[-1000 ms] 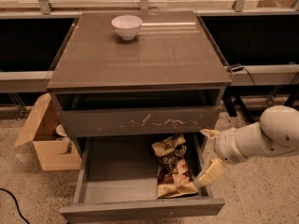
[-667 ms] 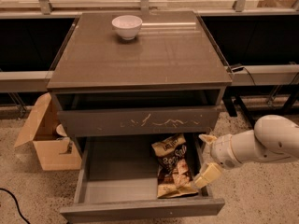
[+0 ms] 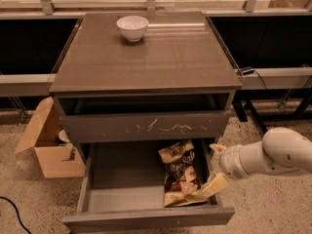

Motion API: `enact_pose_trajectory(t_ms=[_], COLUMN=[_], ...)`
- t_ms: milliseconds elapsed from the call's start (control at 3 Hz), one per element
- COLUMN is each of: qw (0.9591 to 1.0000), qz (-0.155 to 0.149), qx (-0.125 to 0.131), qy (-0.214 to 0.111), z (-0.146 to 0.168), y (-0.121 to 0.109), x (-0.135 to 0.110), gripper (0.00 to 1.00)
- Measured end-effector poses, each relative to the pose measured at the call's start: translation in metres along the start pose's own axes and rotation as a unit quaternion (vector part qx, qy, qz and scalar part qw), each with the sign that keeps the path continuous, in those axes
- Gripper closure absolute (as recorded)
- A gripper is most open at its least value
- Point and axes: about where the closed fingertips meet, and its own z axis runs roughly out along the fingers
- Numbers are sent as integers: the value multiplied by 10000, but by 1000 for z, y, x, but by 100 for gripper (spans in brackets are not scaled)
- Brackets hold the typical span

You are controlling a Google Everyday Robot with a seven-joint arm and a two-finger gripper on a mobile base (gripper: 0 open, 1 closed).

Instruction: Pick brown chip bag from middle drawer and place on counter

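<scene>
My jaws stand wide, one cream finger up near the back right corner of the open middle drawer (image 3: pixel 100 191) and the other lower down toward its front right. Nothing is held between them. They hang over the drawer's right wall, with my white arm (image 3: pixel 275 155) reaching in from the right. The lower finger comes right up to the bottom right corner of the brown chip bag (image 3: pixel 180 172), but I cannot tell whether it touches.

The bag lies flat on the drawer floor in the right half, lengthwise, its top toward the back and its cream-tan bottom edge near the front panel. White script across its dark middle reads "Sea Salt". There is a smaller line of lettering on the top band that I cannot read. The left half of the drawer floor is bare grey.

Just above the pulled-out drawer sits another drawer front (image 3: pixel 146 126), marked with white scratches around its middle. Above that is the glossy counter surface (image 3: pixel 156 57), with a white bowl (image 3: pixel 132 27) standing near its back edge, left of centre.

On the floor to the left of the cabinet, an open cardboard box (image 3: pixel 48 147) leans with its flap up.
</scene>
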Motion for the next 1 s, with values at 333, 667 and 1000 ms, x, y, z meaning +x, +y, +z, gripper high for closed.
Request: enact_pose_trajectory(t_ms=[333,667,1000], qw=[9985,9959,9949], qz=[498,854,977], qx=[213,273,235], qy=[53,102,122], z=[34,64,90], y=[-17,-30,-43], x=[37,66,83], gripper=[0,0,0])
